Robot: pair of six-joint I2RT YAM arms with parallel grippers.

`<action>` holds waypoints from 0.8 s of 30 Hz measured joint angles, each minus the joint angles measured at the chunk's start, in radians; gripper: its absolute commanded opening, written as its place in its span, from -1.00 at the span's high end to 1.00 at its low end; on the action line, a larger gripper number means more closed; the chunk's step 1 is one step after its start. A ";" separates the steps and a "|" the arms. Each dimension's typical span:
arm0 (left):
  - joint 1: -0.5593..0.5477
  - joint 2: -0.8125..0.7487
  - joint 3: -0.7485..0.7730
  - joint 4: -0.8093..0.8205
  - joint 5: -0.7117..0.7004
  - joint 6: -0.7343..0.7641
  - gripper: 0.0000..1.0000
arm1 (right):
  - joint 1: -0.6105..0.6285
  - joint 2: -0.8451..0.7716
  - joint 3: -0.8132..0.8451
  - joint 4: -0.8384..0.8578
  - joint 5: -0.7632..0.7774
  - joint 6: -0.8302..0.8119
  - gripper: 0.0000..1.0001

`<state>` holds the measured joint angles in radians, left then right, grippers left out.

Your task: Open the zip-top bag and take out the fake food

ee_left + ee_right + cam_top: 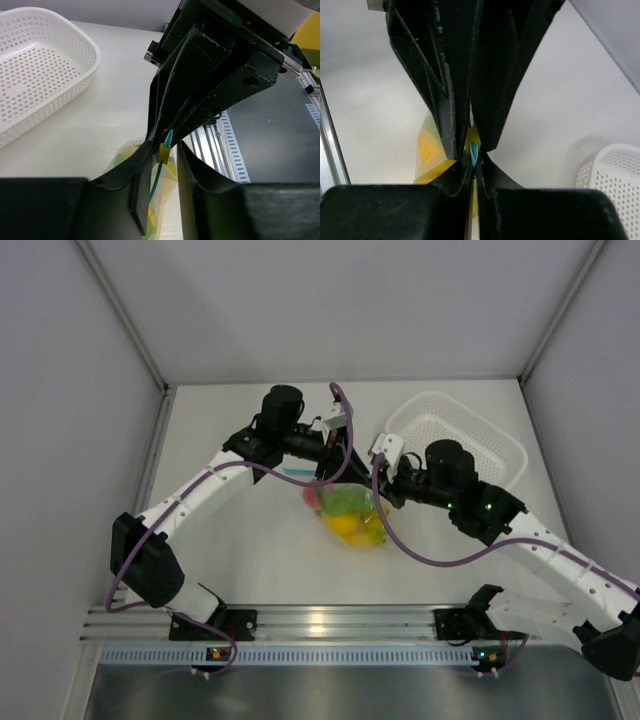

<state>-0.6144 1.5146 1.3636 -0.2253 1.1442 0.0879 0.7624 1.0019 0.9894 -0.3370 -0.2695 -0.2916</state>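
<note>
The zip-top bag hangs between my two grippers just over the table, with yellow, green and pink fake food showing through it. My right gripper is shut on the blue zip strip at the bag's mouth. In the left wrist view, my left gripper straddles the same strip and a small yellow slider. Its jaws stand apart and are open, with a gap on the right side. From above, the left gripper and right gripper meet tip to tip over the bag.
A white perforated basket stands at the back right, seen also as the basket in the left wrist view and the basket in the right wrist view. Grey walls enclose the table. A metal rail runs along the near edge.
</note>
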 measured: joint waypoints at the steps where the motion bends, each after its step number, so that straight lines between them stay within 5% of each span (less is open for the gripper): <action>1: 0.000 0.000 0.000 0.000 -0.001 0.000 0.60 | 0.000 -0.001 0.000 -0.001 0.005 0.000 1.00; 5: 0.000 0.000 0.000 0.000 -0.003 0.002 1.00 | 0.000 -0.001 0.000 -0.001 0.016 0.000 1.00; 24: 0.082 0.000 -0.026 -0.005 0.024 0.046 1.00 | -0.002 -0.155 -0.093 0.092 0.102 0.085 1.00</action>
<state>-0.5327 1.5143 1.3373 -0.2302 1.1687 0.1337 0.7605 0.8471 0.8959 -0.2451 -0.1673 -0.2062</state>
